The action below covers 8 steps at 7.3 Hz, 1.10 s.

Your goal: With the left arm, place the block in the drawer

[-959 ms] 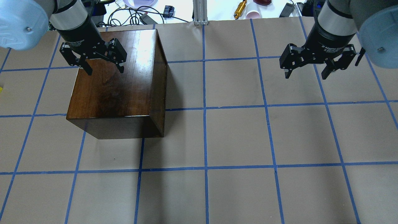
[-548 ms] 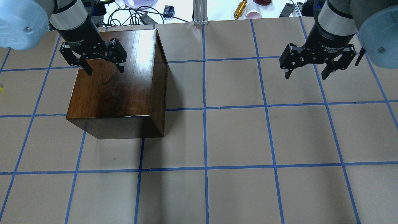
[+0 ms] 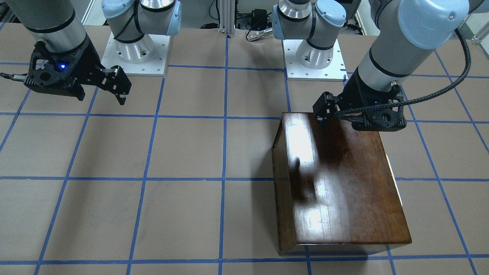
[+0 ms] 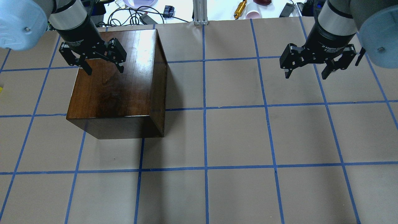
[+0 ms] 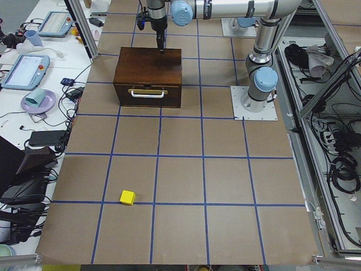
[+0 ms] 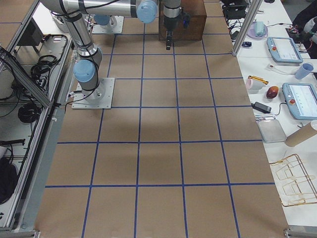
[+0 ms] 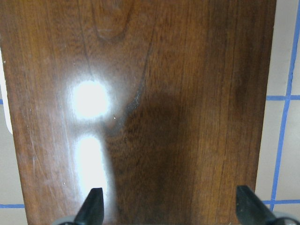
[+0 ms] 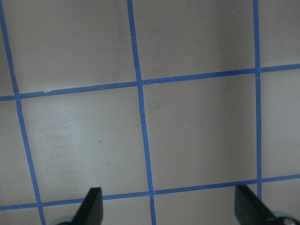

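The dark glossy wooden box (image 4: 115, 87) stands at the table's far left. Its drawer (image 5: 148, 96) is shut; its front panel with a pale handle faces the table's left end. My left gripper (image 4: 105, 72) hangs open and empty over the far part of the box top; the left wrist view shows its gripper (image 7: 169, 208) above the lid (image 7: 140, 117). The yellow block (image 5: 127, 197) lies on the table far from the box, toward the left end; only a sliver of the block (image 4: 1, 89) shows in the overhead view. My right gripper (image 4: 306, 76) is open and empty above the far right of the table.
Brown paper with a blue tape grid (image 4: 205, 109) covers the table. Cables, a yellow tool (image 4: 240, 9) and cups lie beyond the far edge. Both arm bases (image 3: 313, 49) stand on white plates at the robot's side. Side benches hold tablets and dishes.
My left gripper has stayed in place over the box top. The right gripper and the box have not moved.
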Tool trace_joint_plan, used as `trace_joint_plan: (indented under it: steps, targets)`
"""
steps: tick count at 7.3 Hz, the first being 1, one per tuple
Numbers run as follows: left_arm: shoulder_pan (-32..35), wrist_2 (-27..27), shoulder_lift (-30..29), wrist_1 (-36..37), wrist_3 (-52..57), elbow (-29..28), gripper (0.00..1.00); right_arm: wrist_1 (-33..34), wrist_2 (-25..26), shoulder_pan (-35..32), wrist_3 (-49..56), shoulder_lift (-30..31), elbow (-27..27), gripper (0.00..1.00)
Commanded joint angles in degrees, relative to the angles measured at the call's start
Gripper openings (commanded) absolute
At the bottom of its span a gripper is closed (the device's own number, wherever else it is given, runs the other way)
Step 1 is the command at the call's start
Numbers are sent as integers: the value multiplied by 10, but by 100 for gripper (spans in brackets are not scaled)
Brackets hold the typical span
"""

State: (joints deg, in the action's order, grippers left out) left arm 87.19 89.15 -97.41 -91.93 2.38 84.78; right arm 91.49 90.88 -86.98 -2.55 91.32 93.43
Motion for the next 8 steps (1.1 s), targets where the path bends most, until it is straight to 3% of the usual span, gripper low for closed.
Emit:
trace_joint_plan:
  steps: [1,8]
  targets:
    - [0,1,5,-1,3,0,100,0,0,0,0,0,0,100]
    - [0,-1,9,-5,3,1,100,0,0,0,0,0,0,100]
